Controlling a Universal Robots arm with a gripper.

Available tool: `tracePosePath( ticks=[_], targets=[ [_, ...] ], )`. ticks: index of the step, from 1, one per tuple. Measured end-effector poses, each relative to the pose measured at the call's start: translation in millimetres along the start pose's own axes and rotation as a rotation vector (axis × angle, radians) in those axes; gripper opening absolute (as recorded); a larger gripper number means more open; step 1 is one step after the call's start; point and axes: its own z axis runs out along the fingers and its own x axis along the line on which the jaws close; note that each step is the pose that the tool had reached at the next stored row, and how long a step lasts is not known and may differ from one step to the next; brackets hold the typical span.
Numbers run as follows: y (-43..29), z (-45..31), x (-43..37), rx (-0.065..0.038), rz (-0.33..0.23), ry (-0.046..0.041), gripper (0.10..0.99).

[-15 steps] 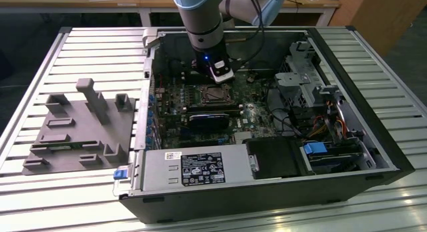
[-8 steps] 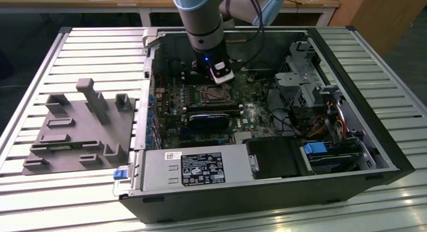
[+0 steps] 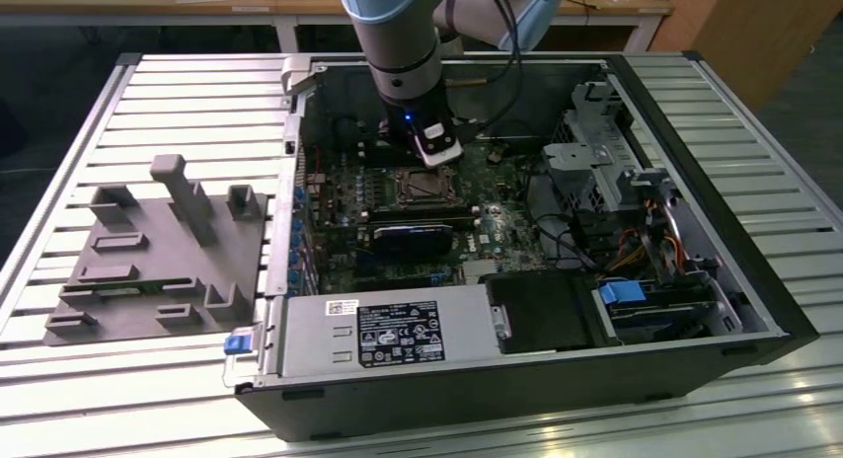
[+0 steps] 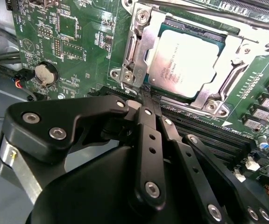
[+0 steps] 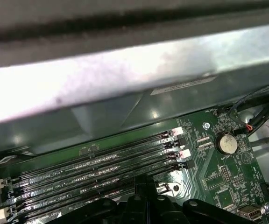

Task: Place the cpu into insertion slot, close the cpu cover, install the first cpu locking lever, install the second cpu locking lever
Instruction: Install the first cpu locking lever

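The cpu (image 4: 187,59), a silvery square chip, lies in the insertion slot (image 3: 421,187) of the green motherboard. The cpu cover (image 4: 141,44), a silvery frame, lies flat around the chip, which shows through its window. A thin locking lever (image 4: 228,83) runs along one side of the slot, and another thin rod (image 4: 195,7) runs along a further side. My gripper (image 4: 146,95) is shut, its black fingertips pressed together right at a corner of the slot, with nothing seen between them. In the exterior view the gripper (image 3: 432,154) hangs just behind the slot.
Long black memory slots (image 5: 102,161) lie beside the socket, and a coin battery (image 4: 45,73) sits further off. The open case's walls (image 3: 296,182) hem the board in, with a power supply (image 3: 382,335) at the front, drive cages (image 3: 619,182) at the exterior view's right and a grey fixture (image 3: 158,251) outside.
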Motion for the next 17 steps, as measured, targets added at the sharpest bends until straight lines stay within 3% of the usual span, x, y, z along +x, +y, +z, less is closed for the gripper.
tracePosePath(
  ticks=[6, 17],
  targets=[
    [0.0, 0.0, 0.0, -0.010, 0.003, 0.0028, 0.106],
    [0.7, -2.9, -0.6, -0.012, 0.003, 0.0029, 0.106]
  ],
)
